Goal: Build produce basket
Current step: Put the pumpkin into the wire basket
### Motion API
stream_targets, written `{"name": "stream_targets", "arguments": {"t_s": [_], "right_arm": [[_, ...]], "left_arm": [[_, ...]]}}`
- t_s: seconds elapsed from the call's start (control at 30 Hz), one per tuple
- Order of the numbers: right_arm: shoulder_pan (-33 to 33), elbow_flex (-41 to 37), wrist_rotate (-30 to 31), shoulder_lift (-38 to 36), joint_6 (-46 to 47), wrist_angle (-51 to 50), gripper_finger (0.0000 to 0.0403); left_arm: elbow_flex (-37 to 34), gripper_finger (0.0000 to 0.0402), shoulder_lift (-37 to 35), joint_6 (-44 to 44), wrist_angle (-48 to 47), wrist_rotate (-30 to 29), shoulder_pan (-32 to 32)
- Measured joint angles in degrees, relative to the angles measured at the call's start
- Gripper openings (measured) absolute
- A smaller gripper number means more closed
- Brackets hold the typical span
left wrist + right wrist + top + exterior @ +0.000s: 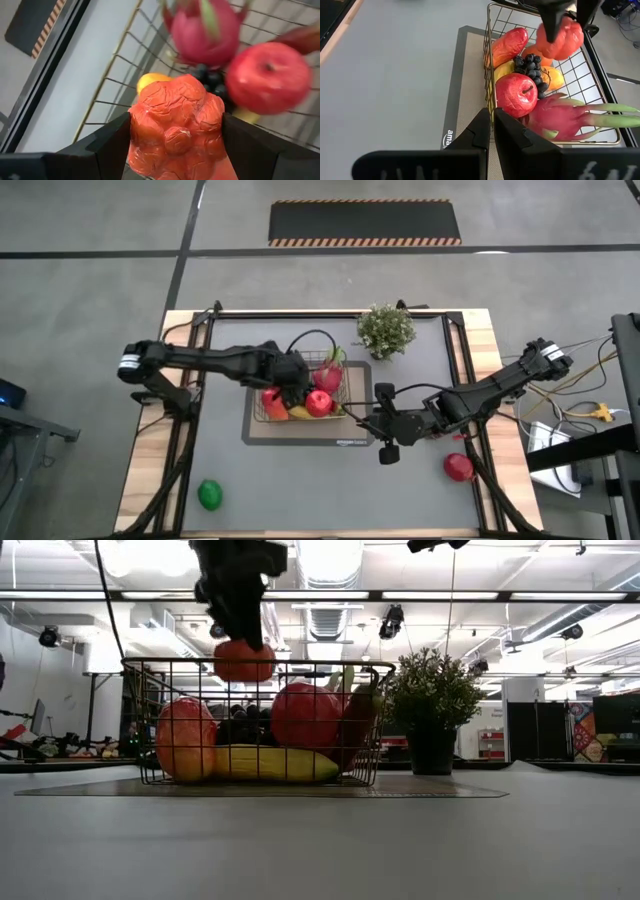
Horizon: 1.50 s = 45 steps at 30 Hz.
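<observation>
A: Above the basket, what does the left gripper hold?

B: Its fingers are clamped on a wrinkled red pepper, one finger on each side. In the low view the pepper hangs level with the basket's top rim.

A: Basket position and contents?

B: The basket sits on a tan mat near the table centre, beside a potted plant. Inside: red apple, dragon fruit, grapes, banana, mango.

A: Right gripper?

B: It hovers above the mat's right edge, just outside the basket, fingers closed on nothing.

A: Loose fruit?

B: A lime lies front left; another red apple front right, well apart.
</observation>
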Motion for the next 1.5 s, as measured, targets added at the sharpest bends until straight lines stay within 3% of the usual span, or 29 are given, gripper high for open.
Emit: {"name": "stream_targets", "arguments": {"t_s": [0.47, 1.2, 1.5], "right_arm": [[0.00, -0.31, 0.00, 0.00, 0.02, 0.00, 0.0013], [0.00, -0.33, -0.07, 0.00, 1.11, 0.00, 0.0013], [0.00, -0.33, -0.13, 0.00, 1.48, 0.00, 0.0013]], "left_arm": [[-7.10, 0.0262, 0.21, -2.01, 6.09, 0.01, 6.42], [-11.16, 0.0265, 0.32, -3.72, 8.83, -1.29, 6.58], [-11.22, 0.0324, 0.32, -3.98, 8.63, -1.08, 6.58]]}}
